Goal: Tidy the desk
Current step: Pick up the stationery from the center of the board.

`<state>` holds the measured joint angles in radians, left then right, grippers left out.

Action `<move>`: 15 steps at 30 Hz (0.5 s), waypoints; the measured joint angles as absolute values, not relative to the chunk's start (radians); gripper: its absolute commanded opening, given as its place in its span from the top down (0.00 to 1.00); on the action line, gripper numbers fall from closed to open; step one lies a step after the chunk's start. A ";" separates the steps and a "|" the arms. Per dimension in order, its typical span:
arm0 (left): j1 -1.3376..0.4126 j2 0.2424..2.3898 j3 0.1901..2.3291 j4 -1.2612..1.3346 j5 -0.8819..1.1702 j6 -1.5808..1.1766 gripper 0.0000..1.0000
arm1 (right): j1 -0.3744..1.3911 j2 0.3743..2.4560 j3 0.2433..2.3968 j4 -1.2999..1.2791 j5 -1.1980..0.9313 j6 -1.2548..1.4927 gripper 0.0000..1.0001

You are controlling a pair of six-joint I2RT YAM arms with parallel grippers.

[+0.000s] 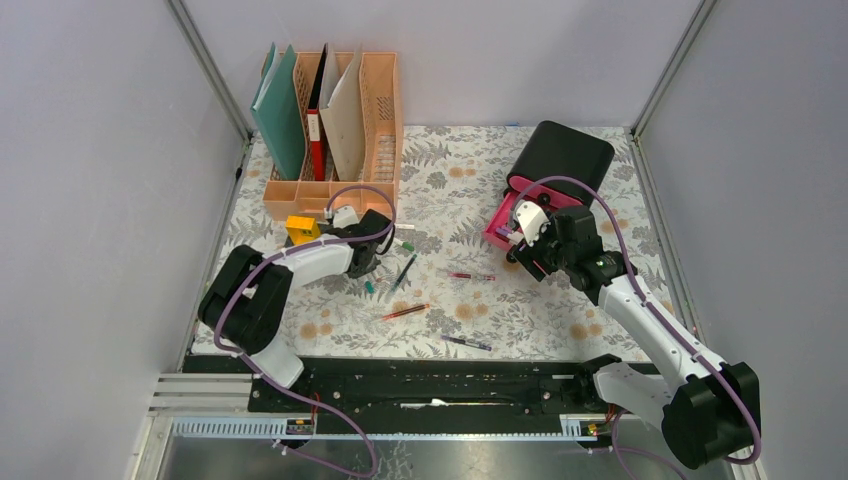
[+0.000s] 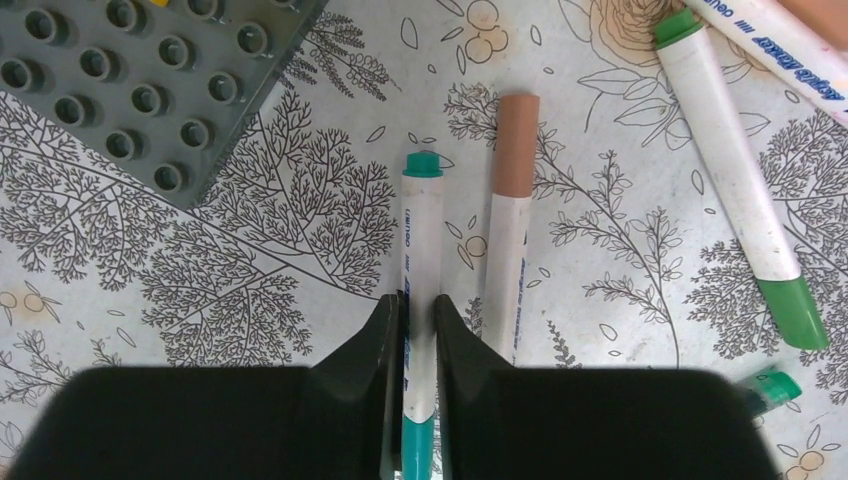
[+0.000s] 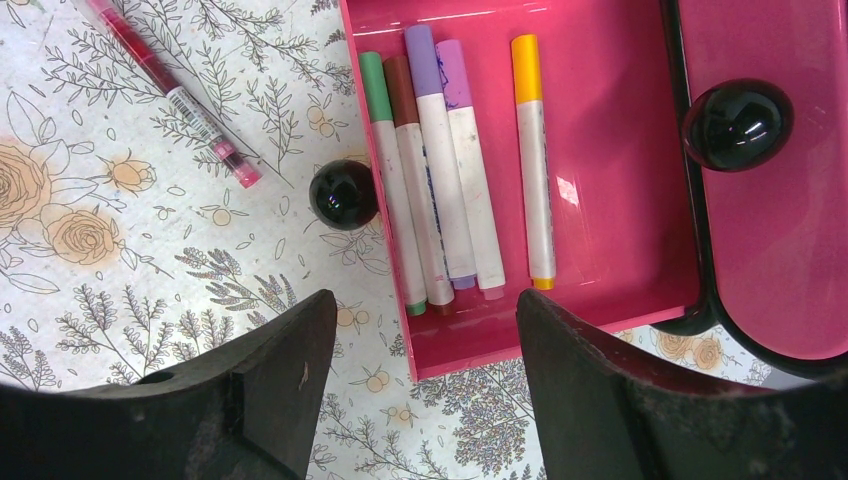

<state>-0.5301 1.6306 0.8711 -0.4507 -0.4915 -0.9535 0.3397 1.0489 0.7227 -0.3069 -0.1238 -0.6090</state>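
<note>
The desk [image 1: 560, 310] is a floral-cloth tabletop with pens and markers scattered on it. My left gripper [image 2: 418, 320] is shut on a white marker with a teal cap [image 2: 421, 240], which lies flat on the cloth beside a brown-capped marker [image 2: 510, 220]. In the top view the left gripper [image 1: 372, 262] sits low in front of the file rack. My right gripper [image 3: 425, 330] hangs open and holds nothing, just above the near edge of the open pink drawer [image 3: 620, 200]. Several markers lie side by side in that drawer. In the top view the right gripper [image 1: 522, 240] is at the drawer box.
A peach file rack [image 1: 330, 130] with folders stands at the back left, with a yellow block [image 1: 302, 228] and a grey studded plate [image 2: 130, 80] before it. The black drawer box [image 1: 560, 155] stands back right. Loose pens [image 1: 471, 276] [image 1: 405, 312] [image 1: 467, 343] lie mid-desk. A green marker [image 2: 735, 180] lies near the left gripper.
</note>
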 measured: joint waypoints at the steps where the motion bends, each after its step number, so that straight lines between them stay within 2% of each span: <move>1: -0.530 1.631 0.871 -0.450 -0.493 -0.955 0.96 | 0.340 1.049 0.723 -0.307 -0.124 -0.609 0.27; 2: -0.530 1.631 0.871 -0.449 -0.493 -0.953 1.00 | 0.340 1.048 0.723 -0.307 -0.125 -0.609 0.27; 10: -0.532 1.579 0.825 -0.437 -0.482 -0.949 1.00 | 0.340 1.029 0.723 -0.318 -0.162 -0.609 0.26; 15: -0.536 1.364 0.679 -0.397 -0.416 -0.930 1.00 | 0.339 1.012 0.733 -0.355 -0.258 -0.615 0.14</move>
<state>-0.5358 1.3643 0.6788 -0.3973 -0.4156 -0.9298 0.3393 1.0119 0.7334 -0.3546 -0.2584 -0.6151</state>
